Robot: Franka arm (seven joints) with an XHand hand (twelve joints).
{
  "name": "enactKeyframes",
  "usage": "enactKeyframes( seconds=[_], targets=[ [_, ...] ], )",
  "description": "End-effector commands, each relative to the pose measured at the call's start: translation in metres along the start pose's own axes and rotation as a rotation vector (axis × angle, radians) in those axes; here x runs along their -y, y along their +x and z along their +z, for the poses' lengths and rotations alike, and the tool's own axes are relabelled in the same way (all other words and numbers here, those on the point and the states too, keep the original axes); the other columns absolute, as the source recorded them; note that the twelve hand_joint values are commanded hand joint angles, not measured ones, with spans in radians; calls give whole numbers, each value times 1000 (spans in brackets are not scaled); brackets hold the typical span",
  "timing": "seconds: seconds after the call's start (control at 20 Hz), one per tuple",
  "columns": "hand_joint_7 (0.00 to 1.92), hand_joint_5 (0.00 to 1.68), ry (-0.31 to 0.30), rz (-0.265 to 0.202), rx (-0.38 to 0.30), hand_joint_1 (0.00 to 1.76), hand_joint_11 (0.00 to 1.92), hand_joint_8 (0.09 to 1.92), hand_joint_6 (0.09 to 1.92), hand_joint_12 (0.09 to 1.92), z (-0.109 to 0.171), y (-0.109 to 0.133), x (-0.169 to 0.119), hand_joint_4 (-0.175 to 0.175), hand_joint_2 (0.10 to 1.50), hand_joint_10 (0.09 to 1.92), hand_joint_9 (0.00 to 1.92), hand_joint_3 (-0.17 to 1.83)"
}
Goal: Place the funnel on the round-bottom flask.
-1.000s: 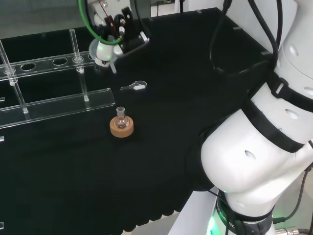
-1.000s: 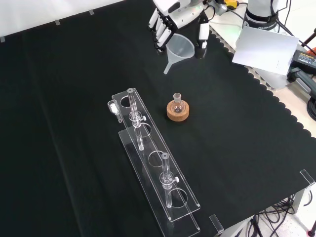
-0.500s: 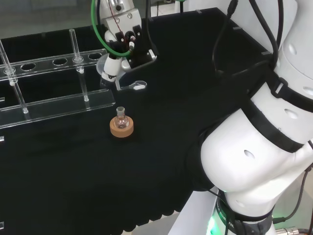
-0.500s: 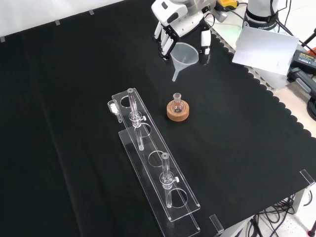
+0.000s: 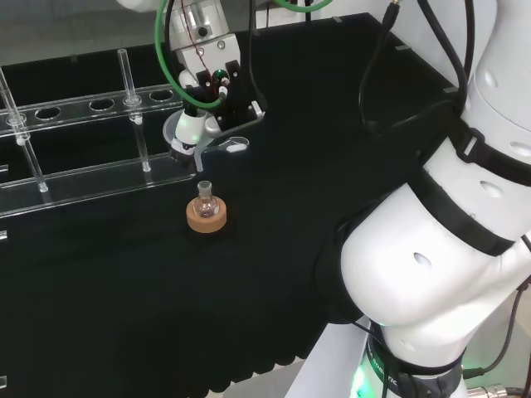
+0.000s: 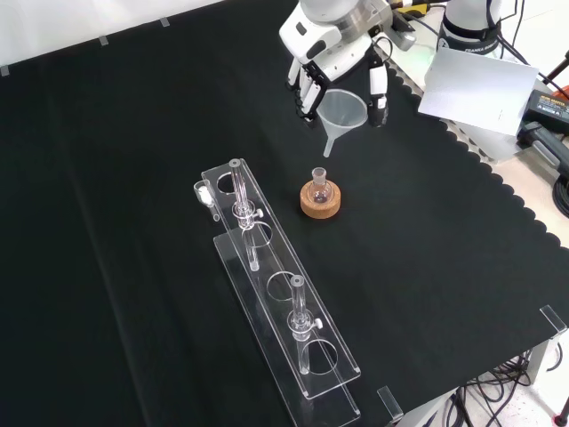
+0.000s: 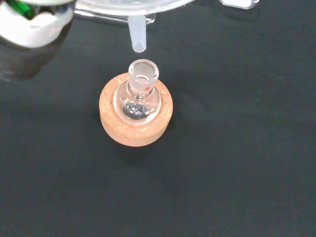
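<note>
Now carrying funnel [image 6: 340, 112] closer vs 1 s ago, hand [image 6: 331, 40] fingers clamped on rim, spout hanging just short of flask [image 6: 320, 187] on cork ring [image 6: 320, 204]. Approaching w/ funnel; next probably lining spout up over neck, then lowering straight in.

The cloth [image 6: 124, 178] is plain black, its edge cut in small scallops. On it, the cork ring [image 7: 136, 132] is pale orange-tan with a fine speckled grain. The flask [image 7: 138, 96] seated in the cork ring is clear glass, with dark grey specks at its bottom and a small red mark on its neck. Above the cork ring, the funnel [image 6: 341, 114] is translucent white. The hand [image 6: 322, 53] holding it is white with black finger joints and tips. Beside the cork ring, the rack [image 6: 284, 311] is clear and colourless.
</note>
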State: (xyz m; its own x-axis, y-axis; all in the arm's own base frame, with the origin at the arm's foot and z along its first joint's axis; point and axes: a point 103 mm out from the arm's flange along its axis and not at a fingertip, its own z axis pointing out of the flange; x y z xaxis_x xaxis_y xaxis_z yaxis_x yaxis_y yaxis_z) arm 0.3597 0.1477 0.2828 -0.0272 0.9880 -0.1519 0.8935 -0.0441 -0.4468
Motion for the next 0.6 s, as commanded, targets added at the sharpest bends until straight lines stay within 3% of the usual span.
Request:
enactKeyframes(
  seconds=[0.05,0.6],
  targets=[
    [881,939,20,0,7,994,716,682,1069,1152,6,4,1,175,1118,375,1054,21],
    [880,939,39,-1,4,993,710,683,1070,1155,16,3,-9,175,1119,375,1052,19]
  ],
)
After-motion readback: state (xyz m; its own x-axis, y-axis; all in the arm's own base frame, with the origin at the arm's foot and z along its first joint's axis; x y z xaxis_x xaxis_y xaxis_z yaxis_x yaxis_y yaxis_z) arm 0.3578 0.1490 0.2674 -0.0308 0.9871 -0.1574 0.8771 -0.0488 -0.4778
